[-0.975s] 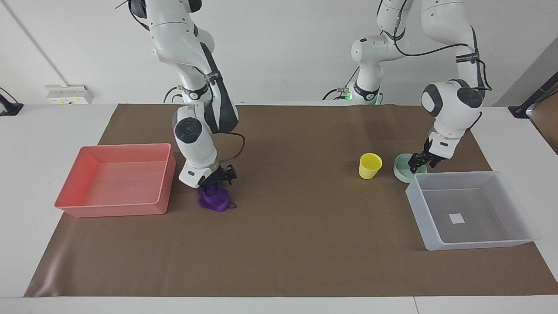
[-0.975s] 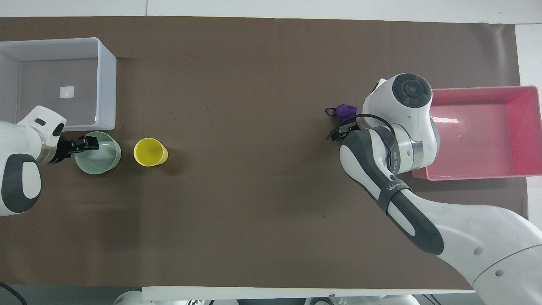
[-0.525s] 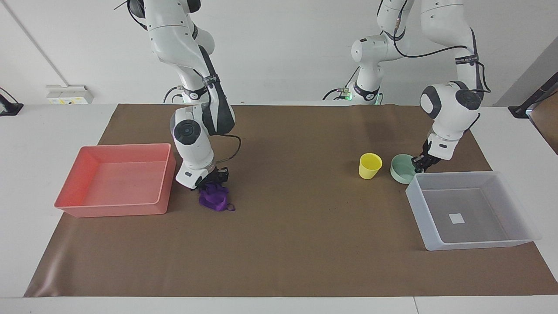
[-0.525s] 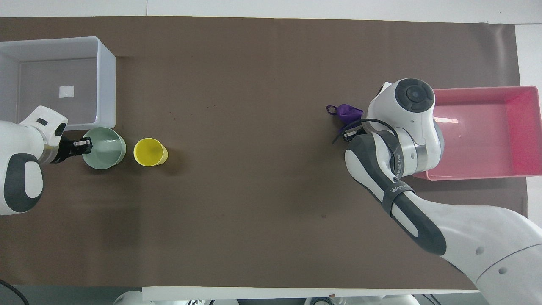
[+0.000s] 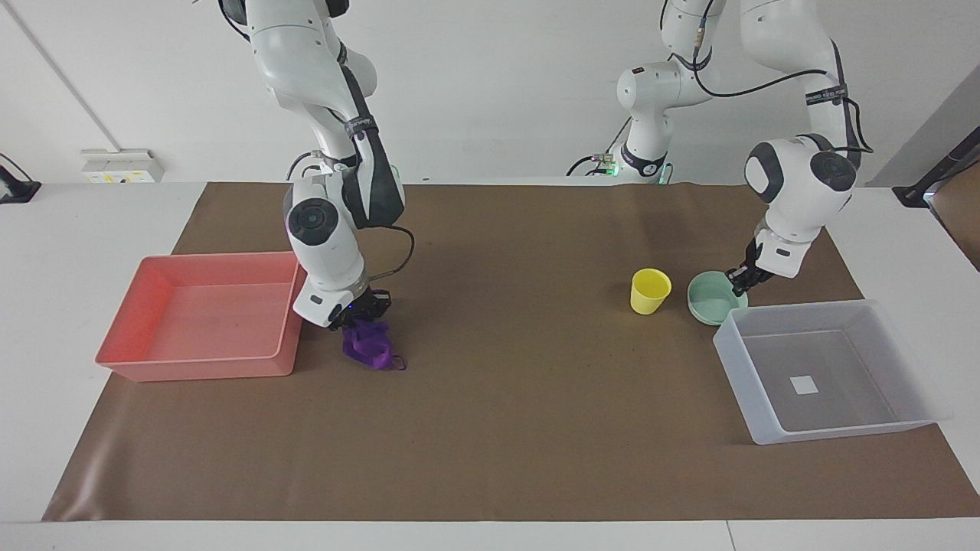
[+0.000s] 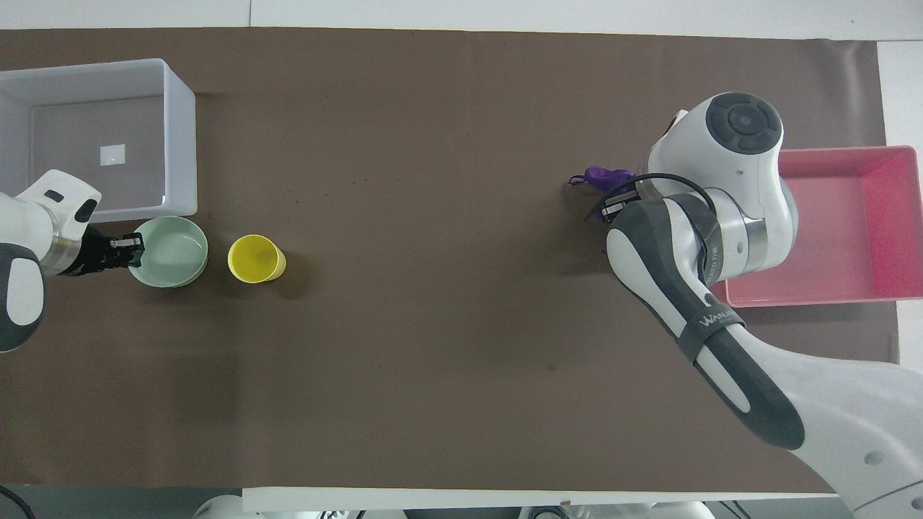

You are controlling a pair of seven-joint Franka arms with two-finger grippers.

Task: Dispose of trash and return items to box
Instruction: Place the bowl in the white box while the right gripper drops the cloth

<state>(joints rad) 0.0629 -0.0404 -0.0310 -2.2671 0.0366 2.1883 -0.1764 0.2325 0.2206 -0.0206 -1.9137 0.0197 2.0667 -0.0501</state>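
One high camera faces the robots, another looks steeply down; both share the table (image 5: pixel 490 459).

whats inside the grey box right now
Only a small white sticker on the floor of the box; the cup and bowl sit outside. Nothing covers its interior.

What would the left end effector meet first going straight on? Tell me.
The bowl: the left end effector is at its rim, apparently gripping it. After the bowl, probably the cup.

The right arm (image 6: pixel 710 321) carries a grey strap with white letters that partly read "WANLI"; the rest is unclear.
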